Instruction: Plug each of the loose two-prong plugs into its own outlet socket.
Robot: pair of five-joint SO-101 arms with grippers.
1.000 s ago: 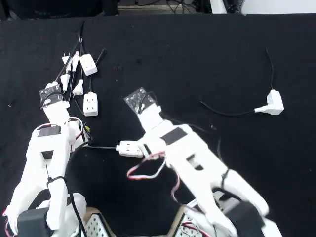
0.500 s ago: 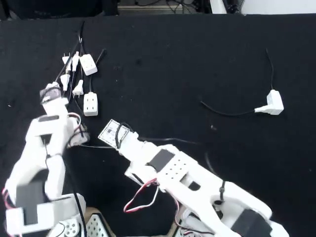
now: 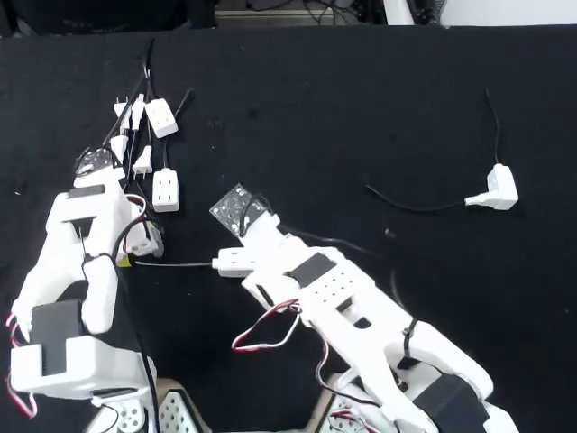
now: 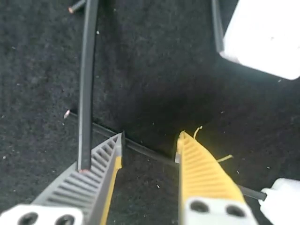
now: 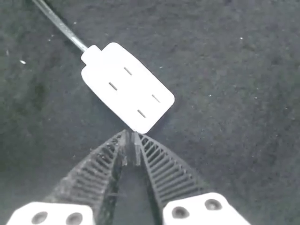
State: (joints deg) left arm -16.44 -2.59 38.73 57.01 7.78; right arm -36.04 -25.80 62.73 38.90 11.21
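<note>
A white double outlet socket [image 5: 127, 86] lies on the black cloth, its cord leading away. My right gripper [image 5: 131, 140] is shut and empty, its tips touching the socket's near end. In the high view this socket [image 3: 234, 264] sits beside the right arm [image 3: 311, 275]. My left gripper [image 4: 150, 138] is open and low over a thin black cord [image 4: 140, 149], with a thicker cable [image 4: 86, 84] beside its grey finger. Loose plugs [image 3: 141, 163] and two more sockets [image 3: 165, 189] cluster at the far left. Another plug [image 3: 501, 188] lies far right.
The left arm [image 3: 81, 244] stands close to the tangle of cords at the left. A curved black cord [image 3: 410, 206] trails from the right-hand plug. Bare cloth spreads across the middle and back of the table.
The right arm swung left over the socket, then came partway back, so the socket shows again. The left arm shifted and turned a little near the cord cluster.
</note>
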